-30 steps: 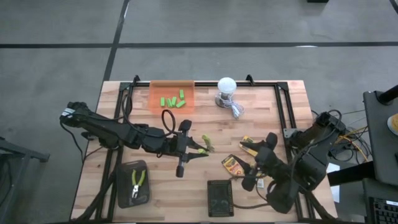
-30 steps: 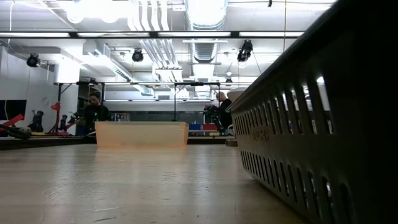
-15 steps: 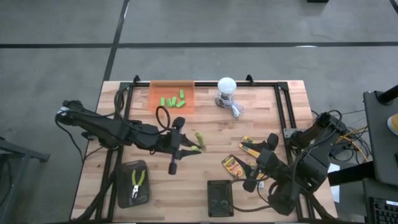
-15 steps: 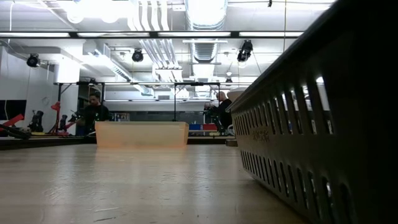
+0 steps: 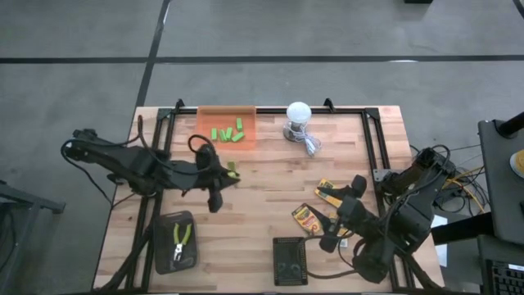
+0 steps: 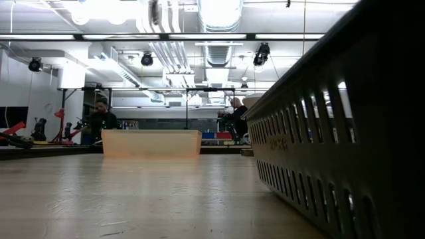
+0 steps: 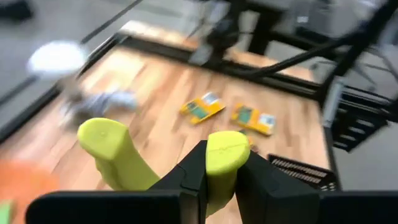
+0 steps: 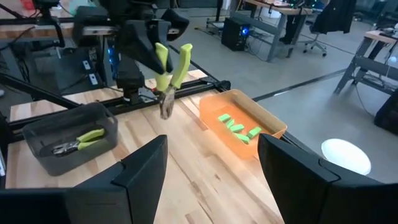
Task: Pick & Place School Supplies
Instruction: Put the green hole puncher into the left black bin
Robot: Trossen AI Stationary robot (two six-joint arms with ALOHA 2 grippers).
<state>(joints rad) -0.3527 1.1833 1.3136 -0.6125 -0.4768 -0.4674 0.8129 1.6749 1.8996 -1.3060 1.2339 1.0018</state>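
- The left gripper (image 5: 223, 174) is clamped on yellow-green pliers (image 8: 169, 73), held off the table with handles up and nose down.
- The grey bin (image 5: 176, 242), holding another pair (image 5: 180, 239), lies nearest this arm, towards the table's front.
- The right gripper (image 5: 344, 215) waits with fingers spread, empty, beside the crayon boxes (image 5: 309, 217).

The high view looks straight down on the whole wooden table (image 5: 270, 176). The low view sits at tabletop level right beside a dark slotted bin (image 6: 339, 133), facing the orange tray (image 6: 151, 143) and the room beyond. The right wrist view faces across the table toward that tray (image 8: 242, 124); the left wrist view faces away from it, toward the crayon boxes (image 7: 227, 112).
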